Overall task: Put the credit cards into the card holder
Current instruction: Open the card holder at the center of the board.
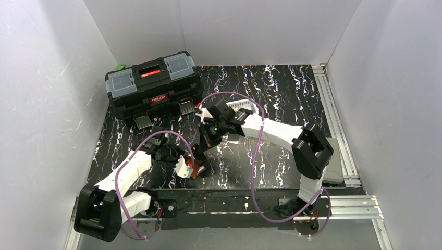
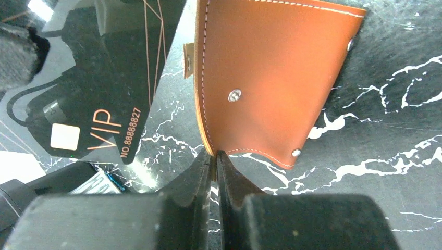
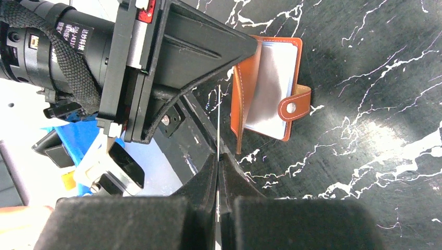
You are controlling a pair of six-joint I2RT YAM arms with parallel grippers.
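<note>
The counter (image 1: pixel 281 94) is a black slab veined with white (a marble look). At its far left corner sits a black toolbox (image 1: pixel 152 86) with grey lid trays, its latches facing the near edge. Near the middle a white slotted basket (image 1: pixel 242 105) shows, partly hidden. Toward the near edge the brown card holder (image 3: pixel 266 88) is open, with its clear sleeves showing.

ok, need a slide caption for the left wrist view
Left gripper pinching the lower edge of the brown card holder, with a black VIP card just beside it.
</note>
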